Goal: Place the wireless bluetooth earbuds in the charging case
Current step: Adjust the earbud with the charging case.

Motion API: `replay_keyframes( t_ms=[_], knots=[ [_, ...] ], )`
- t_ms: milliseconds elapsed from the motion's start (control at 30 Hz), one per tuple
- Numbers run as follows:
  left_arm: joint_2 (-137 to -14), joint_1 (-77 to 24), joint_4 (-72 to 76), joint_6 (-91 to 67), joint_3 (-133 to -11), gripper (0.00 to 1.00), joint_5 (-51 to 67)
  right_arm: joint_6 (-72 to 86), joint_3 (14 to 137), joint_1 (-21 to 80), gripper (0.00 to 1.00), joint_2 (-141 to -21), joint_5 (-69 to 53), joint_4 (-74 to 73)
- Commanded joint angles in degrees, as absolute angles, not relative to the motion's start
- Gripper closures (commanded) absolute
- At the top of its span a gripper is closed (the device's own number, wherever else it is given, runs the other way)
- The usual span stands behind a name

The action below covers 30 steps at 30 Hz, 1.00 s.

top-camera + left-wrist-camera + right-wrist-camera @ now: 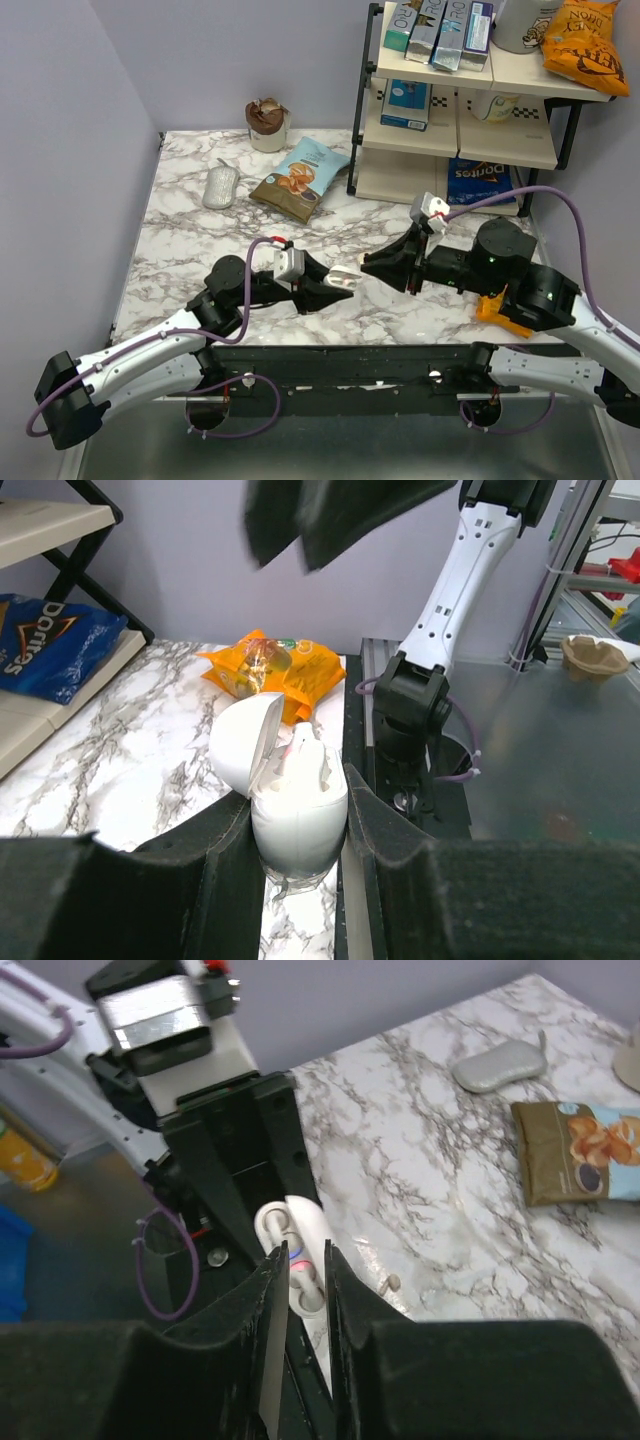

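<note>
My left gripper [338,283] [297,798] is shut on the white charging case [346,277] [297,830] and holds it above the table's front edge. Its lid [243,742] is open. In the right wrist view the case [300,1260] shows two whitish earbuds [271,1226] seated in its wells, with a blue and a red light between them. My right gripper [367,264] [307,1252] hovers just over the case. Its jaws stand a narrow gap apart with nothing between them.
A grey oval object [221,186], a snack bag [300,178] and a brown cup [267,124] lie at the back. A shelf [455,140] with boxes and a Doritos bag [478,182] stands back right. An orange packet [500,310] lies under my right arm. A tiny tan piece [390,1283] lies on the marble.
</note>
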<state>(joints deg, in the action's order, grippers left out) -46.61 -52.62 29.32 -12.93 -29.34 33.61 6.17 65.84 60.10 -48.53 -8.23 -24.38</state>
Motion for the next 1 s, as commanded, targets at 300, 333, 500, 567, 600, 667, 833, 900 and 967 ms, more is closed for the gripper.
replay_keyframes(
  t_ms=[300, 333, 500, 567, 600, 667, 833, 900, 967],
  knots=[
    [-49.31, -52.82, 27.07, -12.22, -33.57, 1.0, 38.23, 1.32, 69.34, 60.91, 0.6, -53.26, -23.91, -30.32],
    [-49.39, -52.82, 27.16, -12.22, -33.66, 1.0, 38.32, 1.14, 69.43, 61.0, 0.6, -53.87, -23.47, -30.84],
    [-49.92, -52.82, 27.25, -12.48, -34.19, 1.0, 39.2, 1.84, 69.61, 61.0, 0.63, -54.93, -19.17, -30.85],
    [-50.1, -52.82, 27.33, -12.57, -34.36, 1.0, 39.29, 2.02, 69.61, 61.0, 0.63, -55.28, -18.2, -30.67],
    [-50.1, -52.82, 27.51, -12.66, -34.37, 1.0, 39.55, 2.02, 69.7, 60.91, 0.63, -55.54, -17.93, -30.67],
    [-50.19, -52.82, 27.6, -12.83, -34.45, 1.0, 39.73, 2.02, 69.78, 61.0, 0.63, -55.98, -17.84, -30.85],
    [-50.36, -52.82, 27.86, -13.01, -34.45, 1.0, 40.17, 2.37, 69.52, 61.0, 0.63, -56.51, -15.47, -30.24],
    [-50.54, -52.91, 28.21, -13.27, -34.28, 1.0, 40.25, 2.46, 69.43, 60.91, 0.64, -56.51, -14.68, -29.88],
    [-50.45, -53.0, 28.3, -13.45, -34.28, 1.0, 40.34, 2.64, 69.35, 60.91, 0.64, -56.6, -13.98, -29.44]
  ],
)
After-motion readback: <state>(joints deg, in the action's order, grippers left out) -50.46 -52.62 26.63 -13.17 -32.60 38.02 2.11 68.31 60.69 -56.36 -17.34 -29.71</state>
